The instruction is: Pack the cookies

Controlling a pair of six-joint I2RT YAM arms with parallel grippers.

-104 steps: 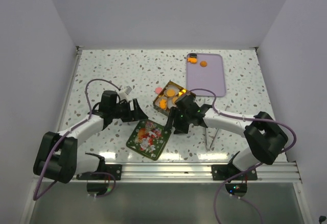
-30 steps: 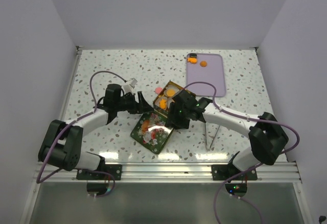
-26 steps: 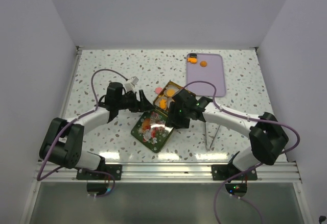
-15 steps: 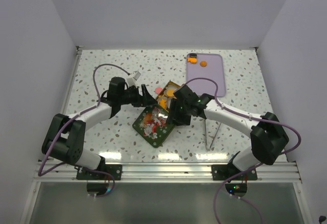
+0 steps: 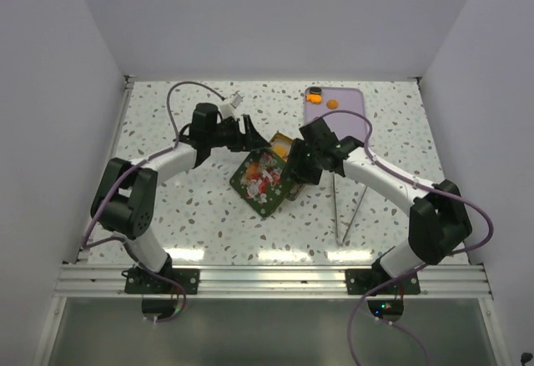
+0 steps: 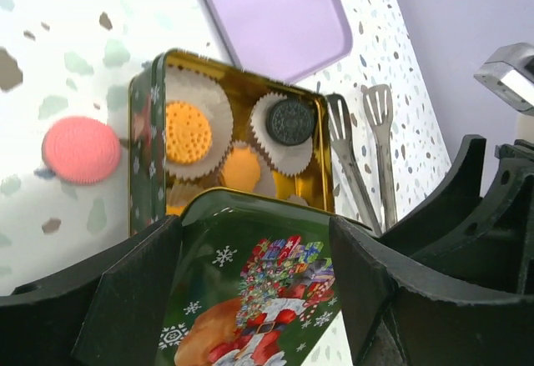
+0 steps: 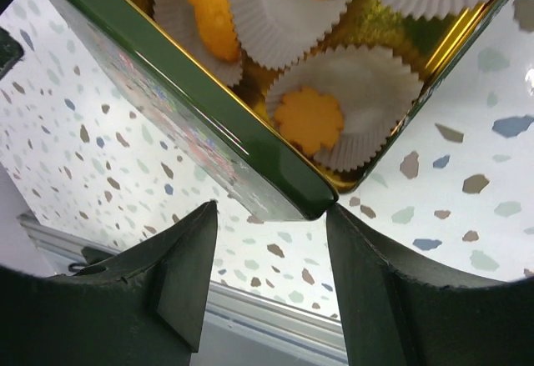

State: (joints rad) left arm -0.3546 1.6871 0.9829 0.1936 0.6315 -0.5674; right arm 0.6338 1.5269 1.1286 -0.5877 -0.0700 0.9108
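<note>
Both fingers (image 6: 250, 299) grip lid (image 6: 250, 283); pink cookie (image 6: 81, 149) L-wrist only.

The square metal tin (image 6: 142, 166) was dark green outside and gold inside. Its green lid (image 6: 250, 287) bore snowflakes and a red Santa picture. White pleated paper cups (image 7: 338, 116) held orange cookies (image 6: 188, 131) and one black cookie (image 6: 289, 121). A pink cookie (image 6: 81, 149) lay on the white speckled counter (image 6: 50, 57). The flat tray (image 6: 275, 12) was lilac.
</note>
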